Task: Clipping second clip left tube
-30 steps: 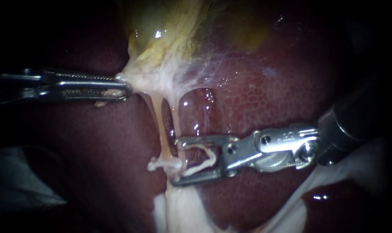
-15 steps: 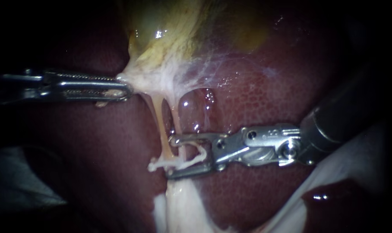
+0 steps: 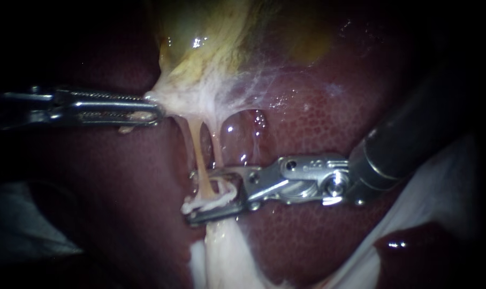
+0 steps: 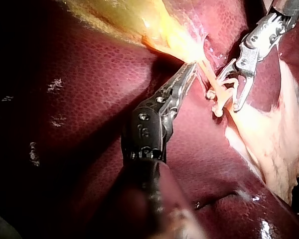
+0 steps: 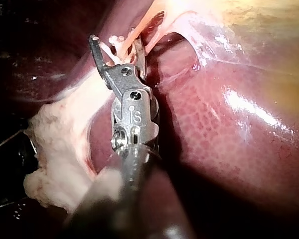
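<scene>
Two pale tubes run down from the gallbladder (image 3: 211,48): the left tube (image 3: 198,155) and the right tube (image 3: 217,150). A white clip (image 3: 188,205) sits across the left tube low down. My right instrument (image 3: 192,196) reaches in from the right, and its jaws stand open around the left tube only just above that clip, with a white clip held inside them. The right wrist view has the same jaws (image 5: 115,44) straddling a tube (image 5: 134,30). My left instrument (image 3: 153,110) is shut on the gallbladder's pale neck, stretching it leftward, as the left wrist view (image 4: 190,67) also shows.
Dark red liver (image 3: 318,118) lies behind and around the tubes. Pale fatty tissue (image 3: 221,257) spreads below the clip site. A whitish sheet of tissue (image 3: 446,182) lies under the right instrument's shaft.
My right instrument has slid leftward, so its open jaws now enclose the left tube only instead of standing right of it. The jaw gap has narrowed slightly. The left instrument has not moved.
</scene>
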`<state>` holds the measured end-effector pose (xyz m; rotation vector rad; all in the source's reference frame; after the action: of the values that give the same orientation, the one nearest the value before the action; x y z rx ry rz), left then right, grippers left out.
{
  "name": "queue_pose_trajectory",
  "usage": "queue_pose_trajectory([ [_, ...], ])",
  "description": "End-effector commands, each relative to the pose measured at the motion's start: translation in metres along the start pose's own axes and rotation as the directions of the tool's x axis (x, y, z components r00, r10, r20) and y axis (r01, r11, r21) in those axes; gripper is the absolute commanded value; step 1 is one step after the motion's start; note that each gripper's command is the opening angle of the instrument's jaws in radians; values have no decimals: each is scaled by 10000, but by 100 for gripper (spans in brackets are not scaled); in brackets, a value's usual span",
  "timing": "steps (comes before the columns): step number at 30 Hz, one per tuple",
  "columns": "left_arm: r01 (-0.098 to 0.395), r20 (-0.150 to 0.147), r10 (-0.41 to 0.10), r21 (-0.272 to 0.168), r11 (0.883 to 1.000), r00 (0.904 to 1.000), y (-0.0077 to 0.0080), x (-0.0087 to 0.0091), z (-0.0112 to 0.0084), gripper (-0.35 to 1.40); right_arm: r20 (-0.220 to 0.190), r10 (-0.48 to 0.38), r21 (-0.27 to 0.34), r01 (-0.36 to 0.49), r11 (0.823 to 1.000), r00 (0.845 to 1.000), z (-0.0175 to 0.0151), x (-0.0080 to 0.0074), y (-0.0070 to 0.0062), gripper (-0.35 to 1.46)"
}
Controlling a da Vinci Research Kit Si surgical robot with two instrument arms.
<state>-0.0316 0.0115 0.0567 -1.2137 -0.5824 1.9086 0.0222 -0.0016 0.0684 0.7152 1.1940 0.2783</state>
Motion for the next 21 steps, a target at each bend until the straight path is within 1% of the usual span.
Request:
queue_pose_trajectory([
  [1,0,5,0,4,10000,10000,0,0,0,-35,-58,19,57,-19,10000,10000,2,1,-1,49],
  [5,-1,2,1,12,10000,10000,0,0,1,-35,-241,113,281,-106,9995,9996,9,5,-5,49],
  [9,-2,2,2,14,10000,10000,0,0,1,-35,-364,155,505,-136,9986,9992,13,12,-17,49],
  [13,-7,30,7,21,10000,10000,0,-1,2,-35,-461,221,716,-188,9973,9987,17,22,-32,48],
  [15,-14,58,14,30,10000,10000,-1,-2,2,-35,-447,316,811,-279,9963,9985,18,27,-39,44],
  [18,-16,58,16,29,10000,10000,-1,-2,2,-35,-426,540,886,-500,9948,9976,20,32,-46,36],
  [20,-16,58,16,30,10000,10000,-1,-2,3,-35,-409,777,912,-737,9931,9961,20,35,-49,29],
  [21,-16,57,16,30,10000,10000,-1,-2,3,-35,-400,896,923,-856,9920,9952,19,35,-50,22],
])
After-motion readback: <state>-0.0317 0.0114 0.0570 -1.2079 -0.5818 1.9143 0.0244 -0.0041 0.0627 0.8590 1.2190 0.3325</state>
